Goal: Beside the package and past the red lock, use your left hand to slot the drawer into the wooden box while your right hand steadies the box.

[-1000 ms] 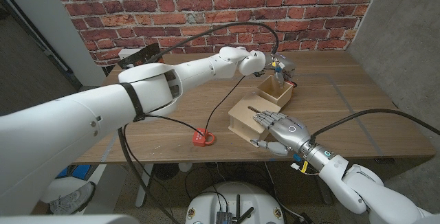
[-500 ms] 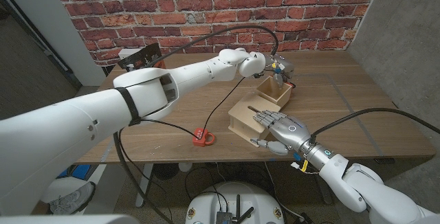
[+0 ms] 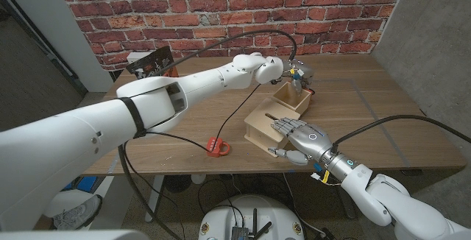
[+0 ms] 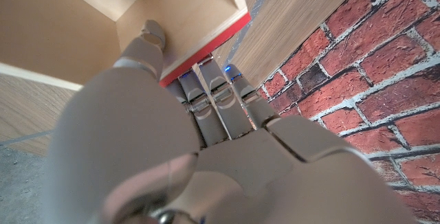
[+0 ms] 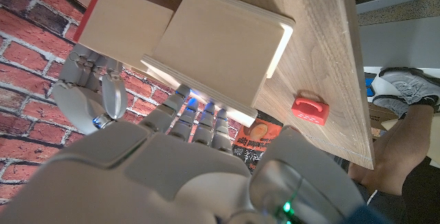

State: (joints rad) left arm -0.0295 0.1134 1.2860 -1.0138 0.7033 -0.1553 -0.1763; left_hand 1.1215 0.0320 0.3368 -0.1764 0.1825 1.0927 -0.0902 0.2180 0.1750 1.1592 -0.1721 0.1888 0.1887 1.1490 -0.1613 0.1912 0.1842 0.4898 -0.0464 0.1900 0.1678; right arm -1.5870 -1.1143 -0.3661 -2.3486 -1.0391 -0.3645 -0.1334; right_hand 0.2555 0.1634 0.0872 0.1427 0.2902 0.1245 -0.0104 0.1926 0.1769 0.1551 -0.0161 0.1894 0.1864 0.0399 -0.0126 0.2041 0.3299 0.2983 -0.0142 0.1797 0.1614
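A: Bracing is provided by the right hand [image 3: 300,138], which is laid on top of the wooden box [image 3: 266,126] with fingers [image 5: 199,114] spread over the lid, so that the box is held against the push of insertion. Nothing is clasped; the box is only pressed.

B: And the drawer [image 3: 294,97]?

A: It is gripped at its far wall by the left hand [image 3: 288,71], thumb inside and fingers [image 4: 216,100] closed over the red-edged rim, as is seen in the left wrist view. The drawer sits on the desk [image 3: 383,115] just behind the box and is not yet slotted in. The grip at the far wall is judged suited to pushing it toward the box.

B: Surroundings?

A: The red lock [image 3: 217,147] lies near the front edge, well apart from the box. The package [image 3: 151,60] stands at the far left corner. A black cable [image 3: 243,106] is draped across the desk near the box's left side and is judged a possible snag.
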